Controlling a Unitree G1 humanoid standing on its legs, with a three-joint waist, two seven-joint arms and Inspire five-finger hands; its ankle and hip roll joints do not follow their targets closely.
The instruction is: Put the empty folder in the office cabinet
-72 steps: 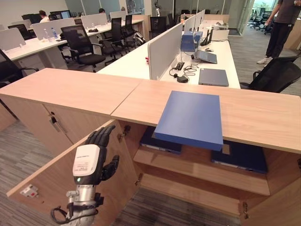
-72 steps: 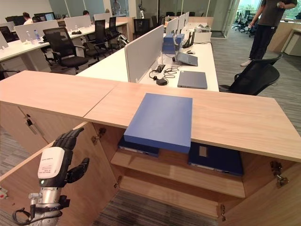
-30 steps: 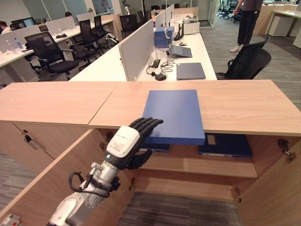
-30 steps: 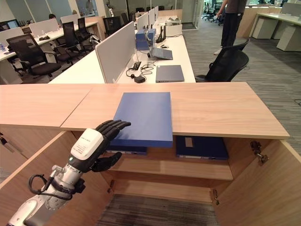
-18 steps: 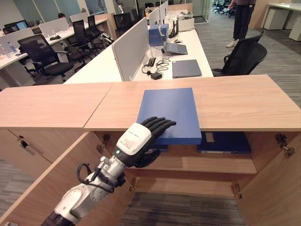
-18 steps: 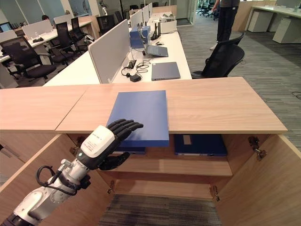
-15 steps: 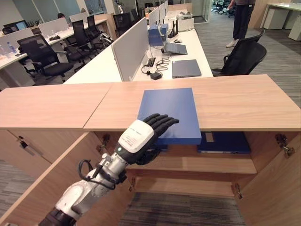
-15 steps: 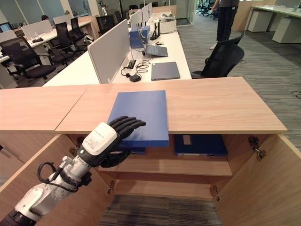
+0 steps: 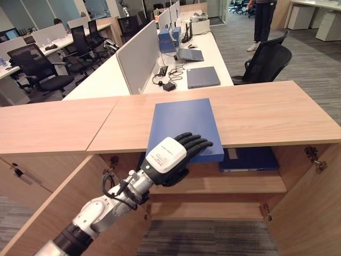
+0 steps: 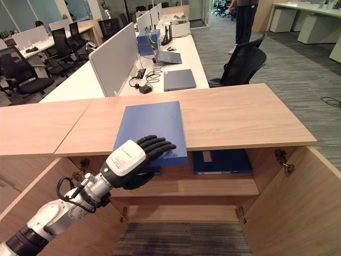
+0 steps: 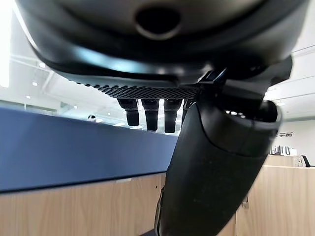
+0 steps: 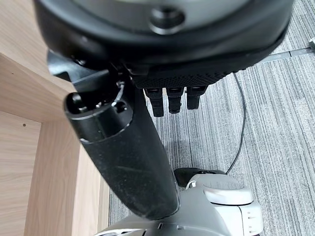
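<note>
Open-plan office; wooden cabinet surface point(image 9: 266, 112) in the foreground. Item: blue folder point(image 9: 184, 125), lying flat on that surface, its near edge jutting out over the open cabinet point(image 9: 240, 186) below. Left hand point(image 9: 173, 154) at the folder's near edge, fingers point(image 9: 197, 143) laid over the top face and nearly straight, thumb point(image 9: 173, 178) beneath the overhang; the left wrist view shows the fingers above the blue edge and the thumb below it. Right hand point(image 12: 147, 98) over grey carpet point(image 12: 275, 128) beside a cabinet door, fingers straight, holding nothing. Inside the cabinet: 2 dark blue binders point(image 9: 248, 160) on the upper shelf point(image 9: 234, 184). Both cabinet doors point(image 9: 303, 213) swung open. Beyond: white desks point(image 9: 176, 69) with laptops, black chairs point(image 9: 264, 61), a person point(image 9: 264, 16) standing far off.
</note>
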